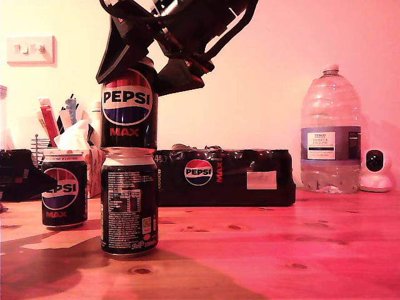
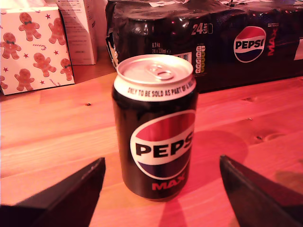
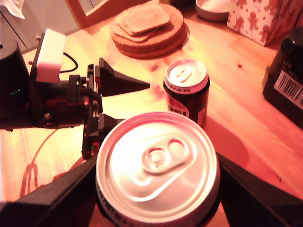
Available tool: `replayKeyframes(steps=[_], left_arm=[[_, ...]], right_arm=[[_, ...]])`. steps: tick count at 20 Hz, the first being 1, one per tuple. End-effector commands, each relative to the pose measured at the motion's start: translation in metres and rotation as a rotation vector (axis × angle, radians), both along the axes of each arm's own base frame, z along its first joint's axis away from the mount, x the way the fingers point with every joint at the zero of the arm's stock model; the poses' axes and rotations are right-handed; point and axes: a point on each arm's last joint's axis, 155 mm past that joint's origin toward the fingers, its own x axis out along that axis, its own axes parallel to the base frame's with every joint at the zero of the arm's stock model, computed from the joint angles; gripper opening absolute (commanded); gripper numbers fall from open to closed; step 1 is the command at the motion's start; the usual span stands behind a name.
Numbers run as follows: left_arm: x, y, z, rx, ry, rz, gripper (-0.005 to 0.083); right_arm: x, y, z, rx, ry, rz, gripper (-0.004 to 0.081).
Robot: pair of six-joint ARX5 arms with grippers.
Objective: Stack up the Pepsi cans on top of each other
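Black Pepsi cans number three on the wooden tabletop point(image 1: 262, 250): a bottom can point(image 1: 129, 201), a top can point(image 1: 129, 106) stacked on it in my second pincer point(image 3: 156, 198), and a lone can point(image 2: 156, 125) standing between my first pincer's point(image 2: 161, 189) wide-spread jaws.

Pepsi can point(image 1: 129, 103) atop can point(image 1: 129, 203), third can point(image 1: 64, 190) beside

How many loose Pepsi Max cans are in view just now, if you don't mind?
3. One can is held in my second gripper atop a second can; the third can stands at the exterior view's left, before my first gripper.
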Motion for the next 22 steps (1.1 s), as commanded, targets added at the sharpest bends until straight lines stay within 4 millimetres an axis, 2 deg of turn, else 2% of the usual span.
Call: replayKeyframes(steps=[1, 4, 10, 17, 22], left_arm=[[0.001, -0.002, -0.002, -0.001, 0.001, -0.006, 0.0697], [0.001, -0.002, -0.002, -0.001, 0.0, -0.006, 0.0697], [0.001, -0.002, -0.001, -0.001, -0.001, -0.006, 0.0697], [0.001, -0.002, -0.001, -0.001, -0.001, -0.006, 0.0697], [0.001, -0.002, -0.001, -0.001, -0.002, -0.006, 0.0697]], right_arm=[[-0.008, 0.001, -0.015, -0.042, 0.02, 0.025, 0.0663], [-0.013, 0.004, -0.015, -0.056, -0.003, 0.046, 0.0708], [-0.01, 0.004, -0.013, -0.061, -0.022, 0.031, 0.0707], [-0.004, 0.009, 0.011, -0.024, -0.05, 0.025, 0.0706], [-0.003, 0.01, 0.017, -0.02, -0.054, 0.024, 0.0706]])
